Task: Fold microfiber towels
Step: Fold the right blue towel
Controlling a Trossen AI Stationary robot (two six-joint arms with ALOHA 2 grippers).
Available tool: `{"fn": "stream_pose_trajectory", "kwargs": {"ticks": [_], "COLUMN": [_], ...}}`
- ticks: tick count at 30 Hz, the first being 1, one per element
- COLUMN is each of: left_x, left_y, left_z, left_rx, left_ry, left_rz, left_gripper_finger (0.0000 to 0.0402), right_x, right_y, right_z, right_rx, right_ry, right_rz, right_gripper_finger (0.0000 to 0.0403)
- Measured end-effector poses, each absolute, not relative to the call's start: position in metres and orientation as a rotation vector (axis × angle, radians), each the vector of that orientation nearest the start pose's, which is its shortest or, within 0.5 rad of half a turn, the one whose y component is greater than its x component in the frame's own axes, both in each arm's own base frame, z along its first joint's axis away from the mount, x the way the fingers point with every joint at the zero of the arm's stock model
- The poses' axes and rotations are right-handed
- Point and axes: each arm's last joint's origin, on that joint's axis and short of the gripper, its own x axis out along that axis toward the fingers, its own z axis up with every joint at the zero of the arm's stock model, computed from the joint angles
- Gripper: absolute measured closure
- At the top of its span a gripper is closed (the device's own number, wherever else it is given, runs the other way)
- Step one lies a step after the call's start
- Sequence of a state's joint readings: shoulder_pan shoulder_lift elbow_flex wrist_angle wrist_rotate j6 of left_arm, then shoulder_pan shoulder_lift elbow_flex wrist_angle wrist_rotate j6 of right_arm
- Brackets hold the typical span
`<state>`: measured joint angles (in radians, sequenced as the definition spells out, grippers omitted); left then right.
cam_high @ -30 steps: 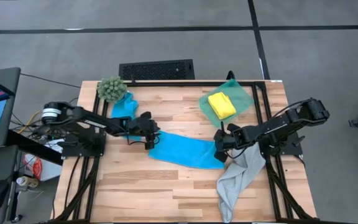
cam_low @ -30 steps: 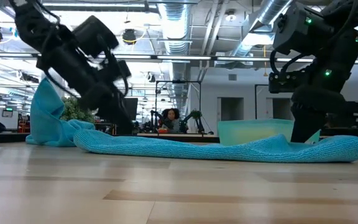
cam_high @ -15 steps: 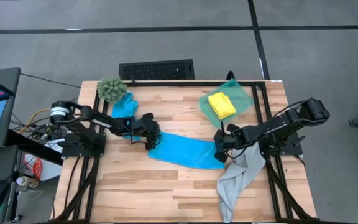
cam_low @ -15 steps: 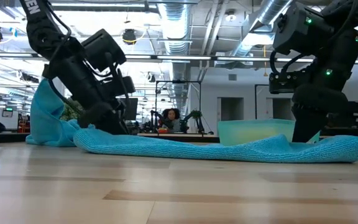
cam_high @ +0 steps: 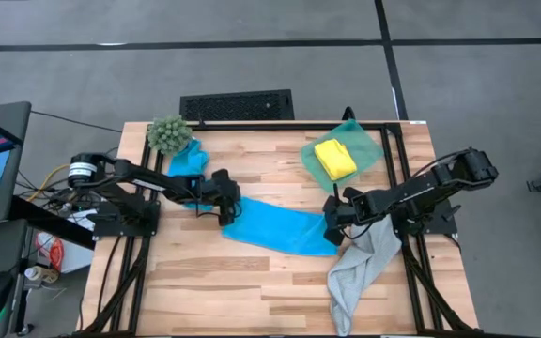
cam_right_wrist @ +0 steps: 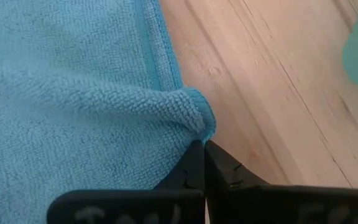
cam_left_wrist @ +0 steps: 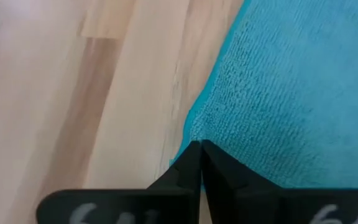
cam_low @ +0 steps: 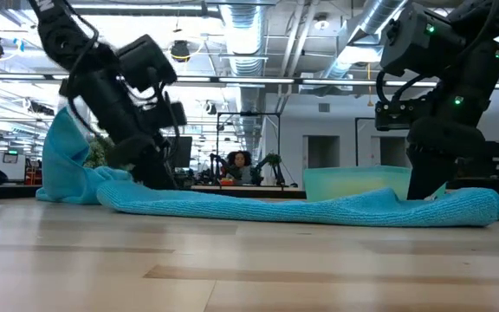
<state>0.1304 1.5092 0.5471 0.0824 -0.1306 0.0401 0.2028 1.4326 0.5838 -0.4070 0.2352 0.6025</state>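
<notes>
A bright blue towel (cam_high: pixel 282 228) lies spread across the middle of the table, flat along its length in the low view (cam_low: pixel 301 208). My left gripper (cam_high: pixel 227 214) is shut at its left end and my right gripper (cam_high: pixel 332 225) is shut at its right end. A second blue towel (cam_high: pixel 188 161) lies bunched at the far left, next to the plant. A yellow towel (cam_high: pixel 334 158) sits folded in the green bin. The pale grey towel (cam_high: pixel 358 268) lies at the near right, its lower end over the table's front edge. My left gripper pinches the blue towel's left edge (cam_left_wrist: pixel 191 127) between its two fingers, slanting down from the table's left side. That end of the towel rests on the table. My right gripper pinches the towel's right corner (cam_right_wrist: pixel 199 118), which puckers just ahead of the fingertips. The fingers slant steeply down from the right, and the towel there lies on the wood.
A fuzzy green ball plant (cam_high: pixel 168 134) stands at the far left corner. The translucent green bin (cam_high: pixel 364 143) sits at the far right. A dark keyboard-like slab (cam_high: pixel 237 104) lies beyond the far edge. Bare wood (cam_high: pixel 224 282) stretches along the near side.
My left gripper has tipped and come down onto the blue towel's left end and shut on its edge. That end has been drawn slightly toward the table's left. The right gripper and the rest of the towel have stayed in place.
</notes>
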Motion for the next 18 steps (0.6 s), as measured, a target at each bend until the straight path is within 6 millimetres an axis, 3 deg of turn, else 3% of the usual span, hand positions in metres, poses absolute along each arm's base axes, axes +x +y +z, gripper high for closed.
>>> {"fn": "stream_pose_trajectory", "kwargs": {"ticks": [7, 11, 18], "left_x": [0.25, 0.245, 0.248], "left_y": [0.023, 0.013, 0.007], "left_z": [0.169, 0.184, 0.175], "left_rx": [0.057, 0.033, 0.02], "left_ry": [0.887, 0.839, 0.871], "left_rz": [0.275, 0.262, 0.253], "left_gripper_finger": [0.0401, 0.0401, 0.0401], "right_x": [0.217, 0.217, 0.215], "right_y": [0.038, 0.038, 0.038], "right_z": [0.129, 0.129, 0.134], "right_rx": [0.251, 0.251, 0.258], "right_ry": [1.165, 1.167, 1.147], "right_rz": [-0.392, -0.392, -0.385], "right_gripper_finger": [0.0392, 0.0392, 0.0392]}}
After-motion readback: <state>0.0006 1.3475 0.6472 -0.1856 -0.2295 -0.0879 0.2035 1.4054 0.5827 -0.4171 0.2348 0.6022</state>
